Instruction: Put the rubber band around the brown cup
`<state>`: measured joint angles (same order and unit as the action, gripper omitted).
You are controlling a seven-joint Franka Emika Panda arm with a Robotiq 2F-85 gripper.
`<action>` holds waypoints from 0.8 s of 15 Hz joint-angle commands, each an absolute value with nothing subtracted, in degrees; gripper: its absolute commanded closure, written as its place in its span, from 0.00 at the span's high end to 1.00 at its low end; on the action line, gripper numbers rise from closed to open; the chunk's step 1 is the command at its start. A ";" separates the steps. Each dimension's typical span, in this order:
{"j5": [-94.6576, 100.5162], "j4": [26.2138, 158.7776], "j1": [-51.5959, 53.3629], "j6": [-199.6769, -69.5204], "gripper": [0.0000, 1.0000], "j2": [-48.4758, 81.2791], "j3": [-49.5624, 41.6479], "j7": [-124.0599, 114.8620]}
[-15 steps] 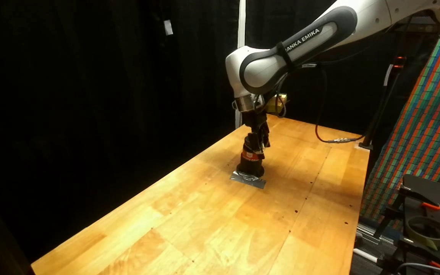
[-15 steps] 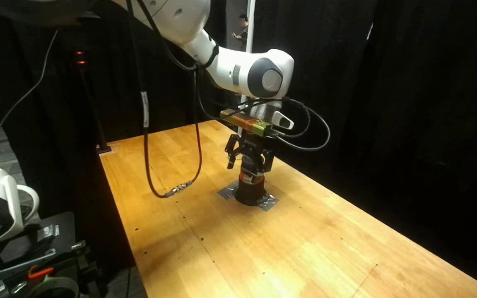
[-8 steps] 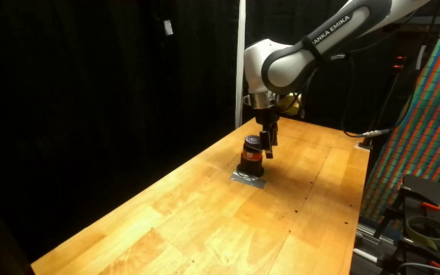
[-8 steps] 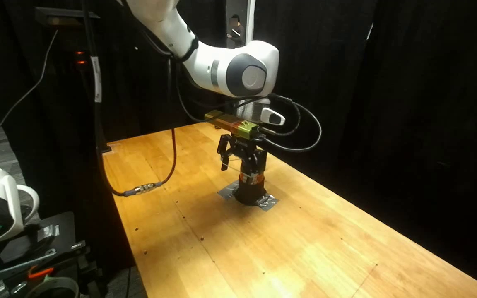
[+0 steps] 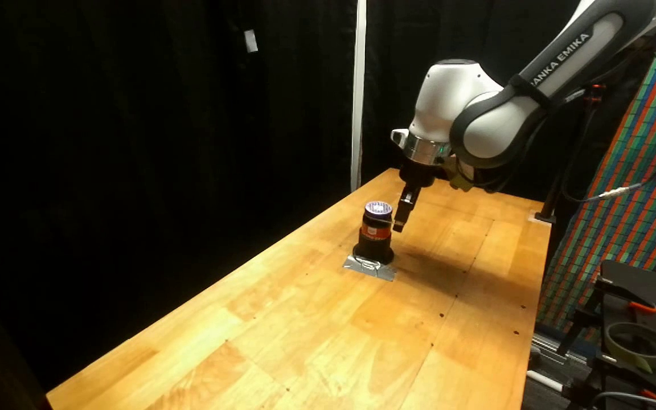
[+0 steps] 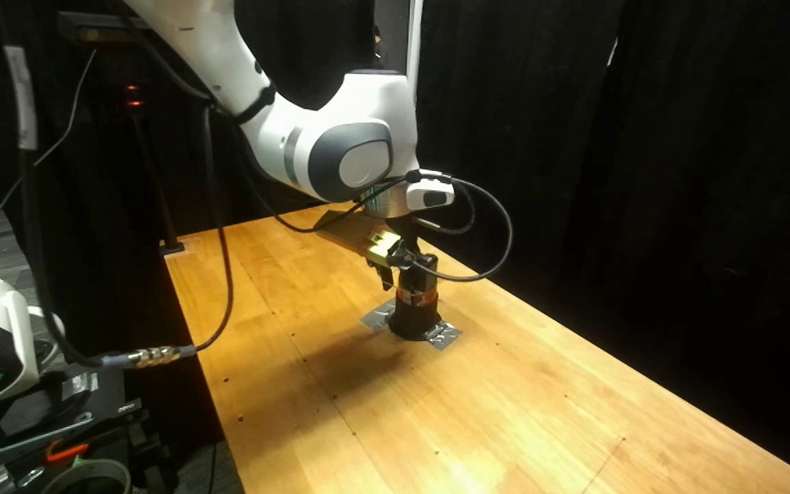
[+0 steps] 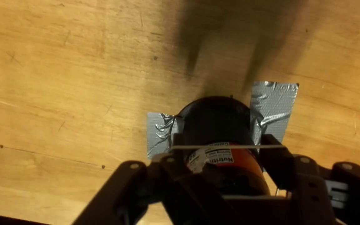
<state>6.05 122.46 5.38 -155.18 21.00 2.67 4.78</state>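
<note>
The brown cup (image 5: 376,232) stands upright with a red-orange middle and dark upper part; it also shows in an exterior view (image 6: 417,296) and in the wrist view (image 7: 248,161). It sits in a black base (image 7: 217,117). My gripper (image 5: 400,224) is tilted beside the cup's upper part, fingers apart about a cup's width. The rubber band (image 7: 242,147) is a thin pale loop stretched across both fingers. One strand crosses in front of the label in the wrist view. In an exterior view a pale line (image 5: 382,221) runs from the fingertip across the cup below its lid. The finger facing away is hidden there.
Silver tape (image 7: 273,106) holds the base to the wooden table (image 5: 305,341) on two sides. A loose cable (image 6: 223,274) hangs from the arm near the table edge. A side cart holds a tape roll (image 5: 639,345) and tools. A black curtain stands behind.
The gripper has moved off the cup toward the robot's base and tilted, fingertips pointing toward the cup. The lid is now uncovered in an exterior view. The cup has stayed put.
</note>
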 commanded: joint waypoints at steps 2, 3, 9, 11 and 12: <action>7.62 140.18 4.74 -176.10 0.28 12.18 1.39 3.95; 7.93 143.31 5.18 -181.10 0.20 11.37 0.65 3.53; 2.68 154.34 10.08 -211.19 0.00 14.66 -4.35 7.05; -0.75 155.34 11.32 -220.59 0.03 17.86 -3.77 7.01; -2.58 155.40 10.23 -225.00 0.03 19.68 -1.61 7.04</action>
<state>2.21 153.50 9.62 -213.78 16.12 -3.35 5.86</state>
